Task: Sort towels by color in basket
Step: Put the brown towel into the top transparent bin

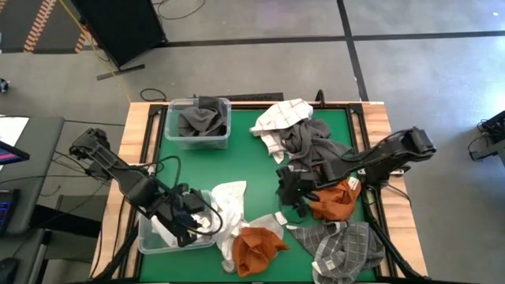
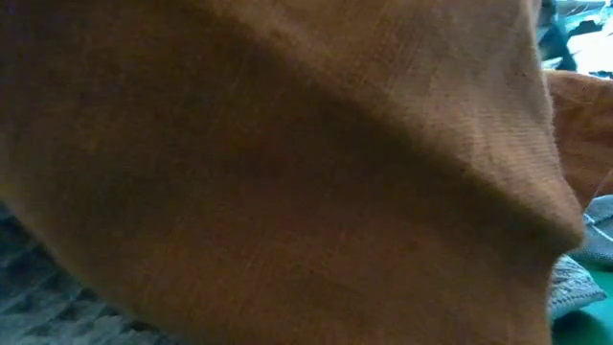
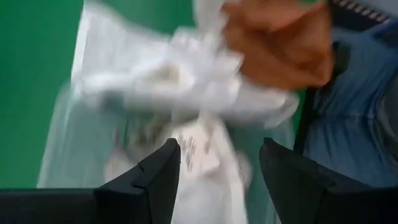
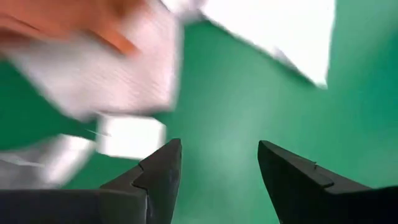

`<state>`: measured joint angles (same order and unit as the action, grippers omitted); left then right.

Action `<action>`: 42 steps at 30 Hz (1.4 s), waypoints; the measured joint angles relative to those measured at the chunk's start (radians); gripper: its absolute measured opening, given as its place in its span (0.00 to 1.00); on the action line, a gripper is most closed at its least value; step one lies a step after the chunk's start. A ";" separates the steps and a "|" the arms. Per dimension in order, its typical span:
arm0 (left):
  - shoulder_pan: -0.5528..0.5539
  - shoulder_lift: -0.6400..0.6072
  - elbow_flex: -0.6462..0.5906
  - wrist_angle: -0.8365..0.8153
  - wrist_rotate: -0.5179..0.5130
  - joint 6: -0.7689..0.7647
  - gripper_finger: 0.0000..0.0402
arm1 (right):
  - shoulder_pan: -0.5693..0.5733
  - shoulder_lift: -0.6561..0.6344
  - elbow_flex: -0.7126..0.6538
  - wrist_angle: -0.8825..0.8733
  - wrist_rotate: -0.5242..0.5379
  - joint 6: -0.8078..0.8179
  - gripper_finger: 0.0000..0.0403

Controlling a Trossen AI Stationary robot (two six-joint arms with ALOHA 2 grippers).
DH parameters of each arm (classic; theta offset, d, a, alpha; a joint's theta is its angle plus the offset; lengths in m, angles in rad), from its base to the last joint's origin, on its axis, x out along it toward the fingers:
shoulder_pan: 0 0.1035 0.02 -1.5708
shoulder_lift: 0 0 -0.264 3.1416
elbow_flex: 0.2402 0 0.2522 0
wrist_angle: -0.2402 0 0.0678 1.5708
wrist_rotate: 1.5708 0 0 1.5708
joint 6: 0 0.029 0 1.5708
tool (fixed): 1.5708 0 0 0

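Observation:
My left gripper is open over the near-left clear bin, its fingers either side of a white towel that lies in it. A second white towel hangs over that bin's right rim onto the mat. My right gripper is open above bare green mat at mid-table, holding nothing. Around it lie a dark grey towel, a rust orange towel, a grey checked towel, another rust orange towel and a white checked towel. My left gripper comes at the white towel in the bin from above with its fingers apart. Whether they touch the cloth, I cannot tell.
The far clear bin holds a dark grey towel. A rust orange towel lies right against the low camera and fills its view. Black rails edge the green mat. Bare mat shows at the table's middle and far left.

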<state>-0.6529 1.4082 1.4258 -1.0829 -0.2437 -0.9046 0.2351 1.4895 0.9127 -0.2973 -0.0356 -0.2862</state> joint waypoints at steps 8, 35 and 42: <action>0.000 0.001 0.007 0.153 -0.165 0.206 0.52 | 0.165 -0.065 0.001 0.099 -0.229 -0.046 0.59; 0.040 0.001 -0.058 0.219 -0.244 0.308 0.52 | 0.211 0.214 0.013 0.395 -0.156 -0.260 0.66; 0.065 0.001 -0.058 0.235 -0.243 0.339 0.52 | 0.201 0.234 0.053 0.400 -0.201 -0.336 0.66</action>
<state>-0.5876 1.4090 1.3682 -0.8479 -0.4866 -0.5654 0.4358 1.7233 0.9659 0.1024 -0.2363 -0.6218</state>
